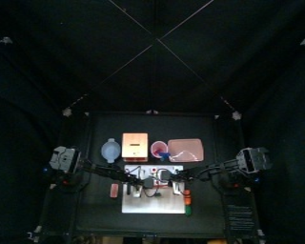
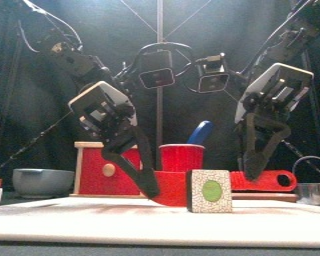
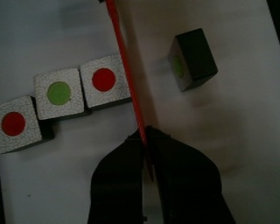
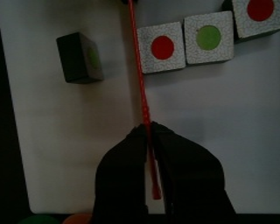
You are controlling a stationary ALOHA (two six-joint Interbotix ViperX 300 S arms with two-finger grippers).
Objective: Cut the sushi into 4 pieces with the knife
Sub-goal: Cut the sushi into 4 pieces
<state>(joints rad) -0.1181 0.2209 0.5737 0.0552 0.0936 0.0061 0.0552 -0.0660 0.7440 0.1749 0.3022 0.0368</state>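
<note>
On the table you have the white cutting board toward the front, and all the work sits on it. Above it both arms lean in from their sides. The left gripper and the right gripper are each clamped tight on the red knife, one at either end, so the blade runs left to right, low over the board. Farther back the red cup holds the blue knife, untouched. On the far side of the red blade lies a row of three blocks, faces up, touching one another and slightly stepped. Its nearest member, the red-dotted end block, sits just beside the blade. On the near side the single block stands on edge, clear of the row, its green-dotted face toward the front.

By my reading you are one cut in: one piece free, three to go apart. Whether the three are joined or merely touching cannot be told from these views, so count two cuts as left. The next asks you to lift the blade, shift it far by one block and press into the seam between red and green
</note>
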